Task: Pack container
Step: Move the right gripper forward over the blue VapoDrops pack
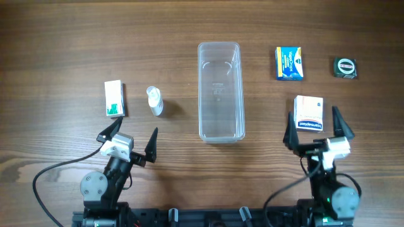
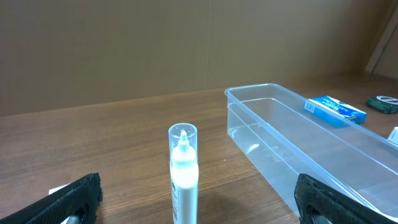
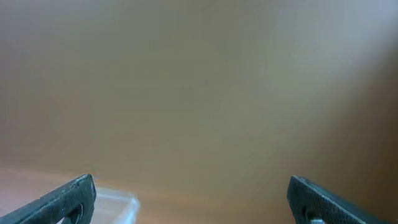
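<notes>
container (image 1: 220,94) status: empty and upright on the table (image 1: 63,38) at the centre of the overhead frame, its long axis running top to bottom, with one arm on either side. it is judged light, with thin clear walls that are fairly stiff but likely to flex a little. the surface looks slick, so it would probably skid on the wood if nudged. the recommended hold is over the rim at a short end, one finger inside and one outside. spanning the full width looks doubtful.

left gripper (image 1: 137,128), lower left of the overhead frame: jaws spread wide, holding nothing and touching nothing. a small white bottle (image 1: 154,101) stands upright just beyond it. a green and white box (image 1: 114,99) lies to the left of the bottle.

right gripper (image 1: 312,112), lower right: jaws equally wide and empty. from overhead a blue and white box (image 1: 308,104) shows between its fingers. the right wrist view shows only wall, some table and a corner of the container in that gap, so no contact is evident.

a blue and yellow box (image 1: 288,63) and a dark green box (image 1: 344,67) lie at upper right. nothing is packed yet.
</notes>
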{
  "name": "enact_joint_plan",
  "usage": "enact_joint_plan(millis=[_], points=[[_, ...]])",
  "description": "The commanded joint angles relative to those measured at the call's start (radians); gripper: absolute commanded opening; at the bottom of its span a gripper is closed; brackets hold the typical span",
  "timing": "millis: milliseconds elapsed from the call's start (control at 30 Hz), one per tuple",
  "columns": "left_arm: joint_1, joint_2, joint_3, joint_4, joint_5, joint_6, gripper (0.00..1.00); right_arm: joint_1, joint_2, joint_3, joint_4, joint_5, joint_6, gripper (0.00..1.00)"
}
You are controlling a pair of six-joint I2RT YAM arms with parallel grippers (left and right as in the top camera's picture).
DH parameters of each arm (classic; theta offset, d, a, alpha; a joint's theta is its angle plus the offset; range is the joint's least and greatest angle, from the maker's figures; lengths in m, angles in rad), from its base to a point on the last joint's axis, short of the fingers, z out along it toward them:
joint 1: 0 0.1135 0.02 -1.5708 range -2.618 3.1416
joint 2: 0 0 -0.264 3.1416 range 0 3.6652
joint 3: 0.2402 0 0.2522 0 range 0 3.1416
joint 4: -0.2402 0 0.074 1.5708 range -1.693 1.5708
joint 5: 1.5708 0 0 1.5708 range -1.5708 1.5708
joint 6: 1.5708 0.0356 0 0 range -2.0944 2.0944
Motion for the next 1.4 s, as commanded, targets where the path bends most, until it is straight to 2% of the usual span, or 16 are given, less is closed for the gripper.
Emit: enact_joint_plan(millis=[0,133,267,367,567,600,700,833,933,1033,1133,1233,1367], points=[[0.008,-0.006,-0.005,-0.001,0.012,0.012,1.0,0.002,-0.002,-0.001,0.094,-0.184,0.081,1.0],[0.008,-0.006,-0.005,-0.001,0.012,0.012,1.0,0.002,0.001,0.038,0.126,-0.216,0.072,1.0],[0.008,-0.006,-0.005,-0.001,0.012,0.012,1.0,0.002,0.097,0.173,0.109,-0.208,-0.079,1.0],[0.008,-0.006,-0.005,-0.001,0.012,0.012,1.0,0.002,0.24,0.292,0.056,-0.19,-0.127,1.0],[0.008,-0.006,-0.005,-0.001,0.012,0.012,1.0,0.002,0.667,0.64,-0.135,-0.19,-0.139,1.0],[0.008,-0.006,-0.005,-0.001,0.012,0.012,1.0,0.002,0.739,0.711,-0.187,-0.19,-0.145,1.0],[0.008,-0.006,-0.005,-0.001,0.012,0.012,1.0,0.0,1.009,1.027,-0.484,-0.19,-0.154,1.0],[0.008,-0.006,-0.005,-0.001,0.012,0.012,1.0,-0.032,1.373,1.486,-0.928,-0.19,-0.195,1.0],[0.008,-0.006,-0.005,-0.001,0.012,0.012,1.0,-0.038,1.575,1.715,-1.165,-0.19,-0.236,1.0],[0.008,-0.006,-0.005,-0.001,0.012,0.012,1.0,-0.037,1.688,1.759,-1.221,-0.206,-0.229,1.0],[0.008,-0.006,-0.005,-0.001,0.012,0.012,1.0,-0.037,1.77,1.759,-1.22,-0.255,-0.221,1.0],[0.008,-0.006,-0.005,-0.001,0.012,0.012,1.0,-0.038,1.835,1.759,-1.186,-0.209,-0.211,1.0],[0.008,-0.006,-0.005,-0.001,0.012,0.012,1.0,-0.038,1.927,1.759,-1.14,-0.012,0.008,1.0]])
